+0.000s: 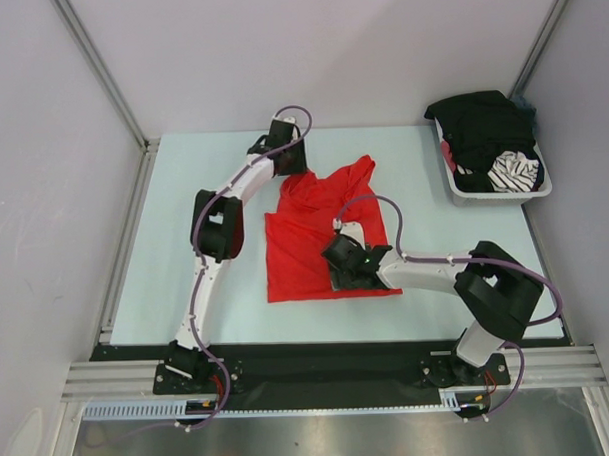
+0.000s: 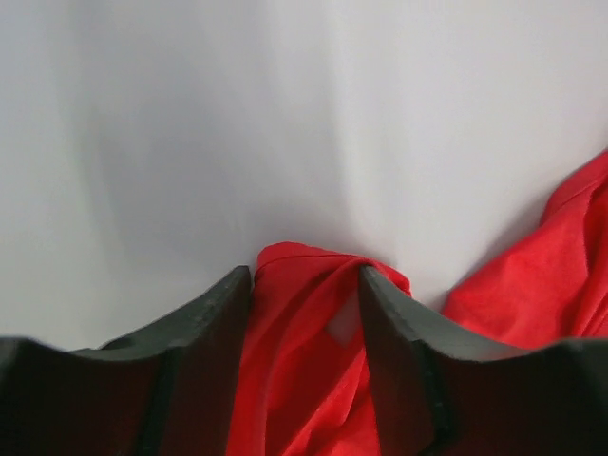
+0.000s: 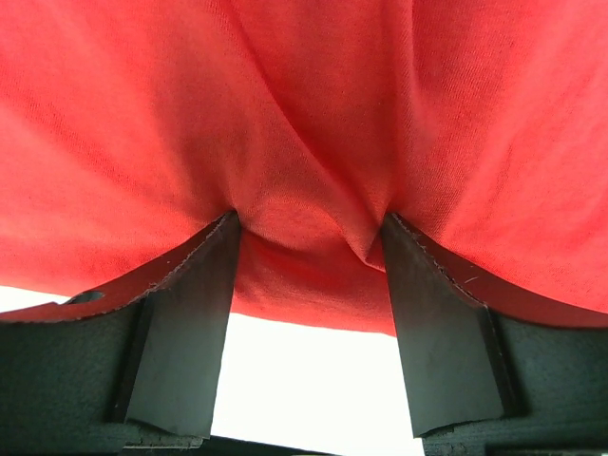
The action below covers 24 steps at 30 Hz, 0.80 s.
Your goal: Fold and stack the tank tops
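The red tank top [image 1: 310,233] lies spread on the pale table, its straps toward the back. My left gripper [image 1: 288,159] is at its back left corner, and in the left wrist view it [image 2: 304,277] is closing on a bunched red strap [image 2: 302,342] that fills the gap. My right gripper [image 1: 336,267] is low over the front hem on the right side. In the right wrist view it [image 3: 309,223] has its jaws apart, with the red hem [image 3: 313,285] puckered between the fingertips. A black garment [image 1: 481,122], apparently the black tank top, is heaped in the basket.
The white basket [image 1: 503,194] stands at the back right corner and also holds a black-and-white striped garment [image 1: 513,171]. Grey walls with metal rails close in the table on the left, back and right. A black strip runs along the near edge by the arm bases.
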Motion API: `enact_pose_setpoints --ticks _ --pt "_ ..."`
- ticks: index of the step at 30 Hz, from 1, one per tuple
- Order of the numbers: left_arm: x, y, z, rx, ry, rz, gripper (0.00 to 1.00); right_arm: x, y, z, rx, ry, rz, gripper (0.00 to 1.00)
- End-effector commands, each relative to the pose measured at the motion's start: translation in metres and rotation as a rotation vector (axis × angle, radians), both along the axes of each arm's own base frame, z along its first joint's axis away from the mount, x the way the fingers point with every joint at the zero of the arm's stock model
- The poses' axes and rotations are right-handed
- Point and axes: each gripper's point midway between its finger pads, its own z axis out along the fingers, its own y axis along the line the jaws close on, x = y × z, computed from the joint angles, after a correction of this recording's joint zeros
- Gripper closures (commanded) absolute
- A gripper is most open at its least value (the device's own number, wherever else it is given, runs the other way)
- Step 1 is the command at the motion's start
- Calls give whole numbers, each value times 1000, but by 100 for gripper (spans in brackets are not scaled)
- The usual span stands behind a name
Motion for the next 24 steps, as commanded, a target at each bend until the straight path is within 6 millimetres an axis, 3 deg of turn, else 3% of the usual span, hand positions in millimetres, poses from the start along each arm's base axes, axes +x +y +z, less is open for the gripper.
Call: enact_pose_setpoints --ticks 1,7,10,15,17,18,19,21,24 --pt "9 -9 18 -40 -41 -41 50 -22 -5 -16 -39 72 0 34" --pt "27 4 45 -86 -112 1 88 -28 -6 -20 -46 84 0 34" --pt "38 26 69 -100 -171 69 95 -30 -7 -24 -51 93 -1 34" --pt "53 65 106 -90 -273 195 93 -35 -9 -32 -57 120 -5 34" --pt "56 76 123 -93 -312 234 88 -37 -9 -35 -58 130 -3 34" --pt "58 78 126 -94 -325 239 81 -38 -9 -36 -59 131 -3 34" --pt "59 78 132 -95 -339 244 67 -38 -9 -36 -60 132 -1 34" --pt "64 77 141 -107 -369 234 56 -39 -8 -37 -58 134 -2 34" --pt "73 74 148 -128 -382 242 25 -39 -7 -36 -56 135 1 34"
